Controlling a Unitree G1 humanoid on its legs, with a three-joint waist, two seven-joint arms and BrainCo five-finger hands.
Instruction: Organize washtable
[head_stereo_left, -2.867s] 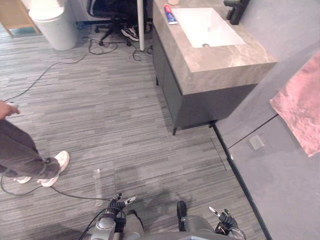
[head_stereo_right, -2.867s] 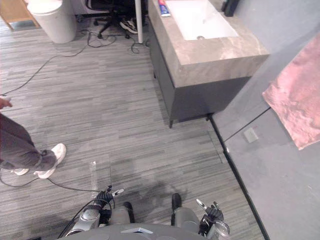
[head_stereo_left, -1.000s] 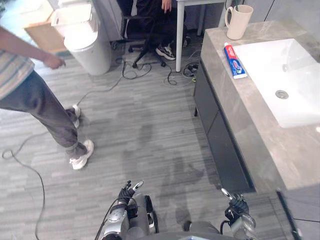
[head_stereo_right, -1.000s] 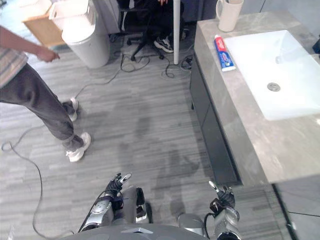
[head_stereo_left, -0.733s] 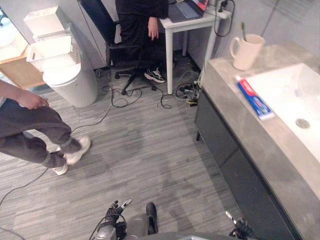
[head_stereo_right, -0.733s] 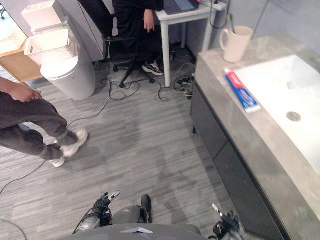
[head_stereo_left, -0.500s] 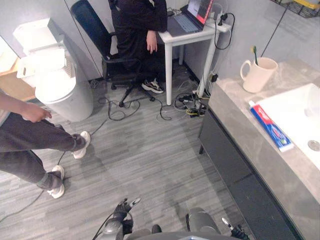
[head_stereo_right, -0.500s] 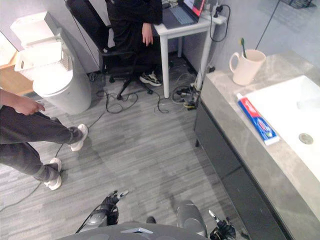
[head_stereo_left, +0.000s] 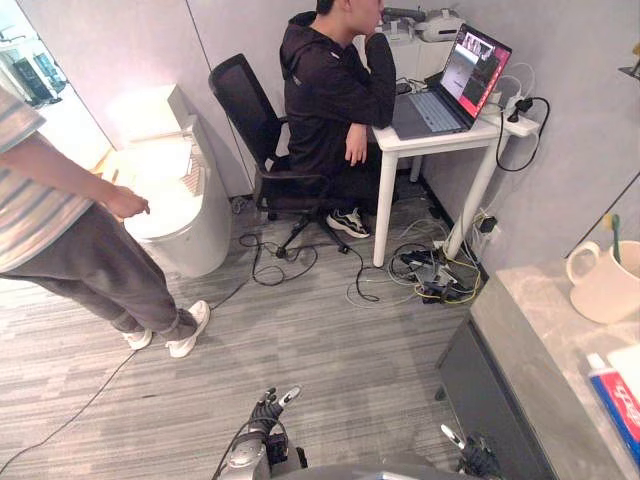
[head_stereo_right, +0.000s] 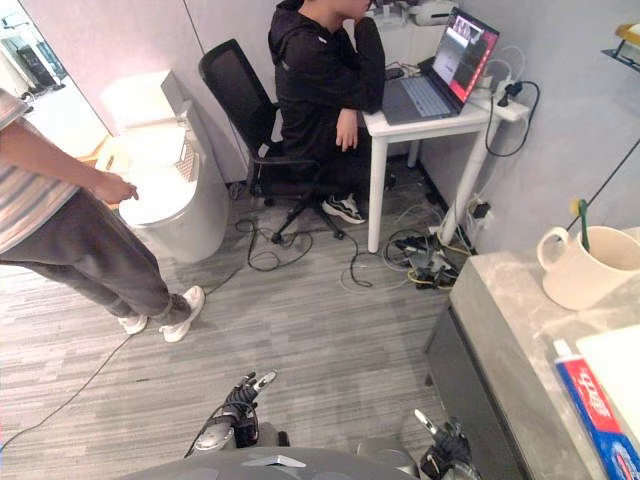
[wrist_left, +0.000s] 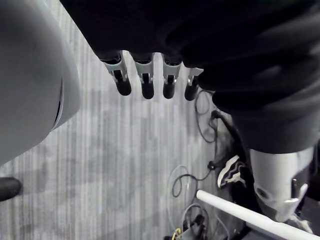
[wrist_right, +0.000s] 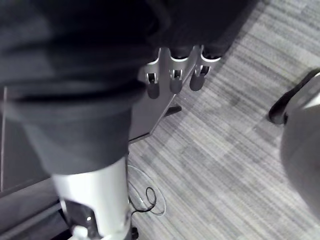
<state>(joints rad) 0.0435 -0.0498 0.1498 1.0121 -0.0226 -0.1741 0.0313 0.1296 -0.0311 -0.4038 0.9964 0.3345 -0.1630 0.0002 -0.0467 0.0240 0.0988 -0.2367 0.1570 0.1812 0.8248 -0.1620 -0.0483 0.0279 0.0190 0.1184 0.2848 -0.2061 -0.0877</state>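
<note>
The grey stone washtable (head_stereo_right: 520, 340) stands at the right edge. On it are a cream cup (head_stereo_right: 580, 268) with a green toothbrush (head_stereo_right: 581, 222) in it and, nearer, a red and blue toothpaste tube (head_stereo_right: 598, 410) lying flat. My left hand (head_stereo_left: 268, 410) hangs low over the floor, well left of the washtable, its fingers (wrist_left: 145, 80) straight and holding nothing. My right hand (head_stereo_right: 445, 440) hangs low beside the washtable's dark front; its fingers (wrist_right: 172, 75) are straight and bare too.
A person (head_stereo_left: 90, 250) stands at the left beside a white toilet (head_stereo_left: 175, 215). Another person (head_stereo_left: 335, 90) sits on a black office chair (head_stereo_left: 250, 130) at a white desk (head_stereo_left: 450, 130) with a laptop (head_stereo_left: 455, 80). Cables (head_stereo_left: 420, 275) lie on the floor under the desk.
The camera has swung up and left: the sink has mostly left the picture and the desk and seated person have come in. Both hands stay low. The standing person has stepped.
</note>
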